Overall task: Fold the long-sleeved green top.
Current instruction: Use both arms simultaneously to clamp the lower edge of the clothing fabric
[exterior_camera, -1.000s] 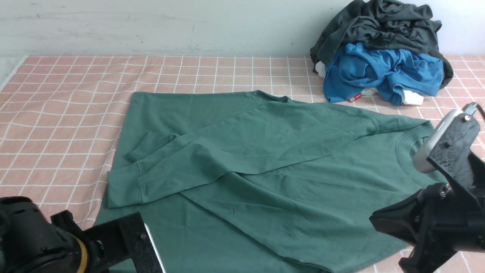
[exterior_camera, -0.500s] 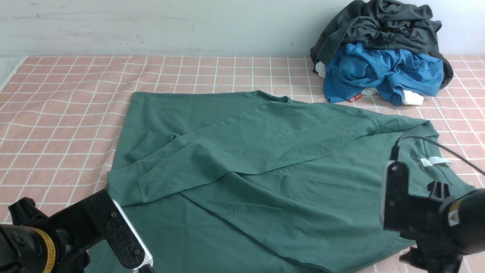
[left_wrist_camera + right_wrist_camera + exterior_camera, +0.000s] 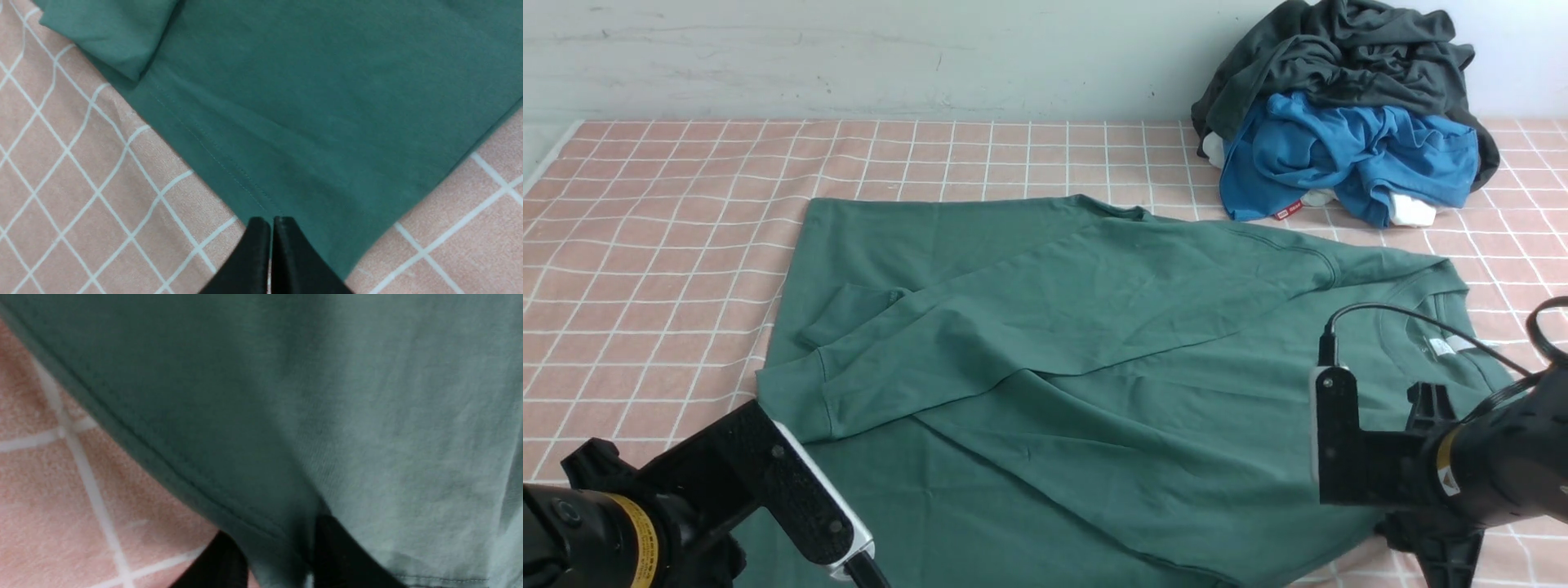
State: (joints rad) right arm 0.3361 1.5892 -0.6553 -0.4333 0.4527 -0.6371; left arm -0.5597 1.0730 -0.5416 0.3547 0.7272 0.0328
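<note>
Front view is showing the green top (image 3: 1094,351) lying spread across the middle of the surface, which is wearing a pink cloth (image 3: 670,212) with white grid lines. The top is lying with its collar toward the robot's right, where a white neck label (image 3: 1441,347) is showing inside the neckline. One long sleeve is lying folded across the body, with its cuff (image 3: 788,400) resting near the left edge of the garment. Far back on the right, against the pale wall (image 3: 849,57), a dark grey garment (image 3: 1339,57) is sitting heaped on a bright blue garment (image 3: 1339,155), well apart from the folded sleeve and just beyond the top's far shoulder. The left arm (image 3: 645,514) is reaching in at the near left corner of the top, and the right arm (image 3: 1462,465) is hanging low over the near right side, close to the collar. In the left wrist view, the left gripper (image 3: 271,222) is keeping its jaws pressed together, with the tips sitting right over the stitched hem at a corner of the top; whether any cloth is caught between them I cannot tell. In the right wrist view, the right gripper (image 3: 273,526) is holding its jaws spread, one on each side of the top's seamed edge, with green cloth filling the gap between them; the picture is too blurred to say whether they are squeezing it.
</note>
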